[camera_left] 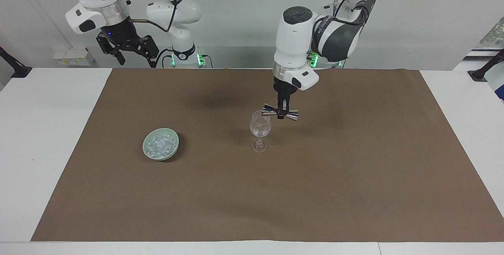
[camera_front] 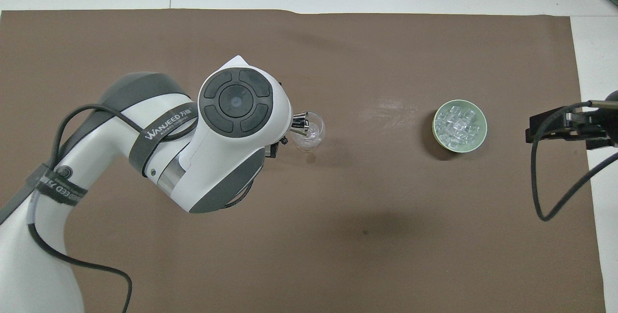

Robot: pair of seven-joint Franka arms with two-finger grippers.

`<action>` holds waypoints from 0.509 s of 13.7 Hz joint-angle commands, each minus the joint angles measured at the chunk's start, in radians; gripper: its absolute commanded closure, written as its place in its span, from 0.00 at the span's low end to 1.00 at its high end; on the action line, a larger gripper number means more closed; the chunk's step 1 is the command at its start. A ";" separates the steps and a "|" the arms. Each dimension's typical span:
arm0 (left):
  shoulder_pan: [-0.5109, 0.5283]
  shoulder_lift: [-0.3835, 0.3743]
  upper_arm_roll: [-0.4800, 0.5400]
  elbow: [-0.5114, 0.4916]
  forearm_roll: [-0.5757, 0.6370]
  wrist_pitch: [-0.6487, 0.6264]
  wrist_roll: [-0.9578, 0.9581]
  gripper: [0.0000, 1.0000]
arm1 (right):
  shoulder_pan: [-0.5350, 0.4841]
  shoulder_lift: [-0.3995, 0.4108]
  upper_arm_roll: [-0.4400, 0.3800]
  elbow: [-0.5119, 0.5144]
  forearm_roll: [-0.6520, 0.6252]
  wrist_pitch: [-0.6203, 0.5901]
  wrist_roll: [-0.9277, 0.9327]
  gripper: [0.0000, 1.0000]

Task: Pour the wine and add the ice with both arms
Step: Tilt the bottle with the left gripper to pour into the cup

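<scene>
A clear stemmed wine glass (camera_left: 260,128) (camera_front: 309,132) stands mid-mat with glassy bits inside. My left gripper (camera_left: 281,114) is shut on a metal double-ended jigger (camera_left: 280,112) (camera_front: 300,123), held sideways, with one end over the glass rim. The ice (camera_left: 159,145) (camera_front: 458,123) lies heaped in a pale green bowl (camera_left: 146,150) (camera_front: 437,136) toward the right arm's end. My right gripper (camera_left: 130,52) (camera_front: 555,127) waits raised over the table edge at that end, away from the bowl, jaws spread.
A brown mat (camera_left: 252,192) covers most of the white table (camera_left: 47,129). The left arm's big white wrist (camera_front: 231,124) hides the mat beside the glass in the overhead view.
</scene>
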State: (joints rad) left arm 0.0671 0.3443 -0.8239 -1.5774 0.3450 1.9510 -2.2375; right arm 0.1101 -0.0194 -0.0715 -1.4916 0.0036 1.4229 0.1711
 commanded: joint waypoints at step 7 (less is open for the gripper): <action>-0.030 0.022 -0.001 0.051 0.048 -0.058 -0.017 1.00 | -0.010 -0.017 0.004 -0.022 -0.011 0.022 -0.025 0.00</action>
State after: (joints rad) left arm 0.0558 0.3446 -0.8250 -1.5746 0.3639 1.9324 -2.2377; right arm 0.1101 -0.0194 -0.0715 -1.4917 0.0037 1.4229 0.1711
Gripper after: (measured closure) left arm 0.780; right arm 0.000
